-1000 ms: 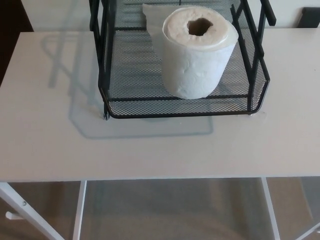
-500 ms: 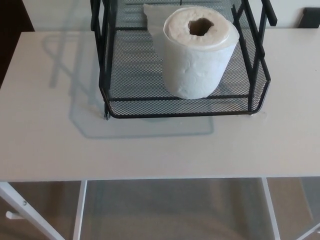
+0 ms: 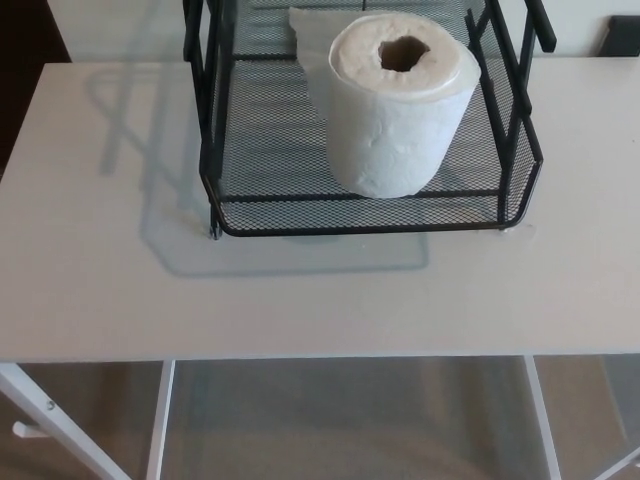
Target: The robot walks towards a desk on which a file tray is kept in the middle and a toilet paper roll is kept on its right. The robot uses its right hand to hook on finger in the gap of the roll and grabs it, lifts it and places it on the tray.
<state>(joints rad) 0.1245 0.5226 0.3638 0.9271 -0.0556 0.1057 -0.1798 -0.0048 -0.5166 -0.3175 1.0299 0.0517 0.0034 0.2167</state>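
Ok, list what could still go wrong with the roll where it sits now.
The roll stands upright on its end in the tray, toward the front right; a knock to the desk might tip it against the right rail or over the low front edge. A loose sheet sticks out behind it and could snag on the mesh. No robot hand is in view to steady it.

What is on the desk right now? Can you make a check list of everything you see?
Surface: white desk, bare around the tray.
Job's things: toilet paper roll standing upright inside the black mesh file tray, hole facing up, a loose sheet end behind it.
Clutter: nothing seen.
Hands: neither in view.
Cables: nothing seen.
Surroundings: white desk legs and floor below; dark object at far right edge.
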